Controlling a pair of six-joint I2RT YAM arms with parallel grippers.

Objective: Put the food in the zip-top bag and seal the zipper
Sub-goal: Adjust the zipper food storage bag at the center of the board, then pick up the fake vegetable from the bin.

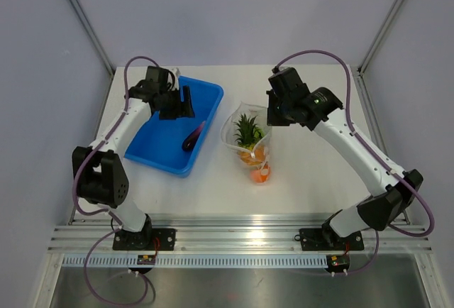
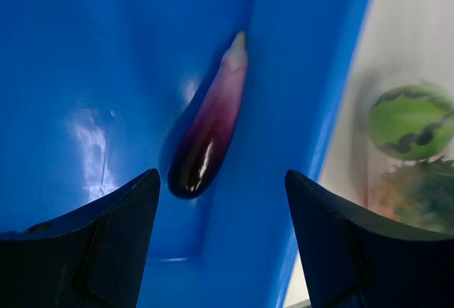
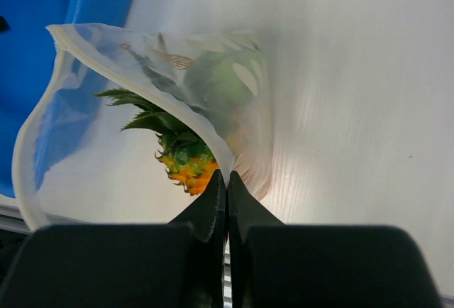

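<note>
Purple eggplant [image 2: 209, 134] is the piece to watch. The left tool [image 2: 221, 180] hangs over the blue tray [image 2: 85, 52] with its fingers spread wide and empty. The eggplant lies just ahead of that gap, dark fat end nearest and pale tip pointing away, leaning slightly right. Farther to that tool's right, past the tray wall, the zip-top bag [image 3: 241, 81] sits on the desk [image 3: 355, 109] with the pineapple [image 3: 181, 155] and green ball [image 2: 411, 122] inside. The right tool [image 3: 227, 180] is pinched tight on its rim. I'd say the left arm is the nearer one.
</note>
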